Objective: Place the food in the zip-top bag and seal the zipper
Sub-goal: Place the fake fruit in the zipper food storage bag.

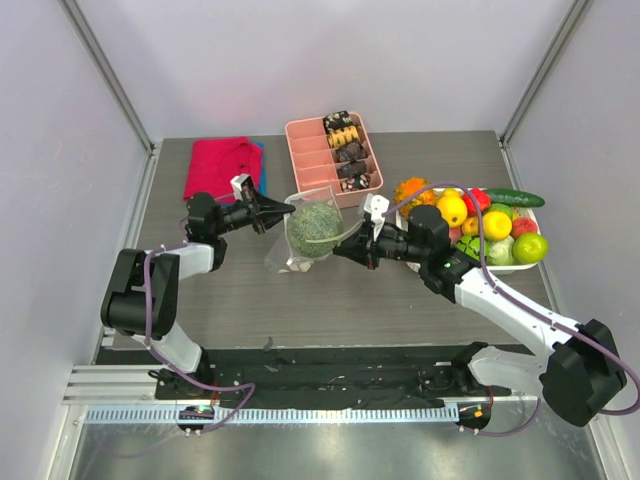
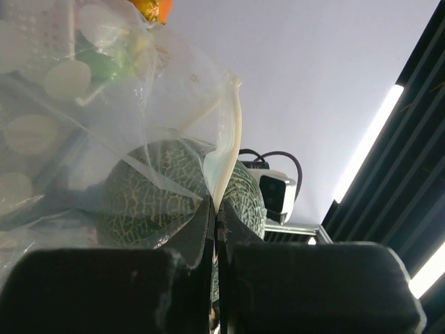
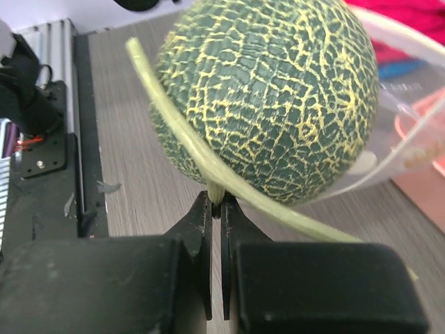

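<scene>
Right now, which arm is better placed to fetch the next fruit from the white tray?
Probably right: the right gripper is beside the white tray; the left gripper lies beyond the zip-top bag.

A red cloth (image 1: 222,166) lies flat at the far left corner of the worktop, with a blue edge (image 1: 263,158) showing along its right side. Just beside it, at the far edge's middle, is a pink tray (image 1: 308,155); dark and tan snacks (image 1: 348,152) fill its right column. Near the right edge a white tray (image 1: 512,268) holds a fruit pile, with a cucumber (image 1: 515,197) along its far rim and two lemons (image 1: 452,209).
</scene>
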{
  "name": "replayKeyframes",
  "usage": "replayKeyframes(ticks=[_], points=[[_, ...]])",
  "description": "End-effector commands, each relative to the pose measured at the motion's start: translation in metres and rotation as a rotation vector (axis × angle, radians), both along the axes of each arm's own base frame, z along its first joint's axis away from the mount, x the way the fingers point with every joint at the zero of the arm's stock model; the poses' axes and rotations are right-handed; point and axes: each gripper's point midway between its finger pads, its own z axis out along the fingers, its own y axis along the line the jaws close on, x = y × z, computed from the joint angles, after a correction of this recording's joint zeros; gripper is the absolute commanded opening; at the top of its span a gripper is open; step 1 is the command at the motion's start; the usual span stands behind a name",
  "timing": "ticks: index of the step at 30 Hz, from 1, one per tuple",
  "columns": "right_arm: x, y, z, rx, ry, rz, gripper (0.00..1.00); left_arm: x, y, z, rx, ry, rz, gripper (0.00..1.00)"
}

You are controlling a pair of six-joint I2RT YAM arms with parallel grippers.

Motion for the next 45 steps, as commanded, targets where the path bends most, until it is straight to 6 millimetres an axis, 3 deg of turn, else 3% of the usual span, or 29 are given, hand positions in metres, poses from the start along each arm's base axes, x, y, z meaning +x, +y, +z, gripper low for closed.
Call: replayKeyframes(ticks=[1,7,12,14,19,23,24,27,29,30,31,35,39,45], points=[[0.026,-0.022,-0.02,-0.12,0.052,-0.157,0.01,-0.051,-0.013,0.026,-0.027,-0.055,-0.229,0.0],[0.038,-0.023,-0.027,-0.187,0.106,-0.194,0.01,-0.053,-0.013,0.028,-0.023,-0.065,-0.246,0.0],[0.05,-0.02,-0.015,-0.206,0.125,-0.214,0.01,-0.057,-0.012,0.025,-0.02,-0.058,-0.25,0.0],[0.049,-0.017,-0.009,-0.197,0.131,-0.199,0.01,-0.056,-0.012,0.025,-0.021,-0.058,-0.245,0.0],[0.026,0.01,0.013,-0.08,0.099,-0.004,0.02,-0.049,-0.014,0.023,-0.027,-0.051,-0.239,0.0],[0.011,0.031,0.036,-0.036,0.077,0.092,0.26,-0.047,-0.014,0.031,-0.04,-0.067,-0.243,0.0],[0.01,0.032,0.038,-0.03,0.094,0.095,0.44,-0.047,-0.014,0.033,-0.04,-0.073,-0.243,0.0],[0.006,0.026,0.044,-0.032,0.169,0.059,0.6,-0.049,-0.013,0.032,-0.041,-0.069,-0.24,0.0],[0.002,0.014,0.038,-0.036,0.282,-0.001,0.63,-0.05,-0.012,0.033,-0.042,-0.073,-0.235,0.0],[-0.004,0.007,0.046,-0.016,0.296,-0.026,0.64,-0.049,-0.011,0.032,-0.042,-0.072,-0.231,0.0],[-0.009,0.001,0.039,-0.019,0.35,-0.054,0.65,-0.049,-0.011,0.032,-0.042,-0.072,-0.231,0.0],[-0.024,-0.021,0.046,0.037,0.428,-0.153,0.65,-0.047,-0.012,0.032,-0.044,-0.072,-0.228,0.0],[-0.024,-0.036,0.039,0.073,0.478,-0.275,0.65,-0.047,-0.012,0.031,-0.043,-0.072,-0.228,0.0],[-0.013,-0.034,-0.015,0.023,0.66,-0.373,0.55,-0.046,-0.011,0.031,-0.043,-0.076,-0.223,0.0]])
